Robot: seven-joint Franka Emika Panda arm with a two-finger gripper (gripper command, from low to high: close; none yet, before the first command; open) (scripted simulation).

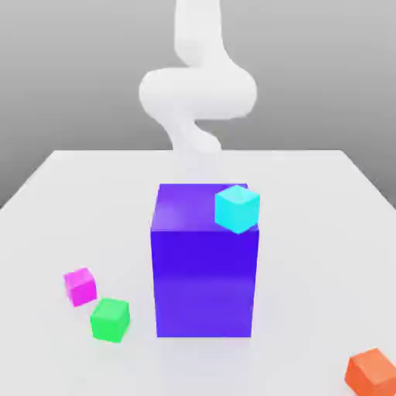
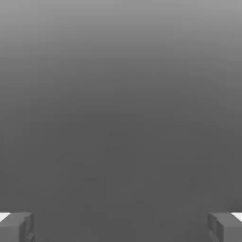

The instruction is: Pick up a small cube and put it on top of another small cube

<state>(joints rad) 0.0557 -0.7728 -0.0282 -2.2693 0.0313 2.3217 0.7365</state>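
The small magenta-pink cube lies on the white table toward the exterior view's left, near the front. Just beside it, closer to the front, sits the small green cube; the two stand slightly apart. The white arm rises behind the big purple block at the table's far side. In the hand view my gripper is open: two grey fingertips stand far apart at the picture's edges, with nothing between them and plain grey background beyond.
A tall purple block stands mid-table, with a cyan cube on its top corner. An orange cube lies at the front on the exterior view's right. The white table spreads around them.
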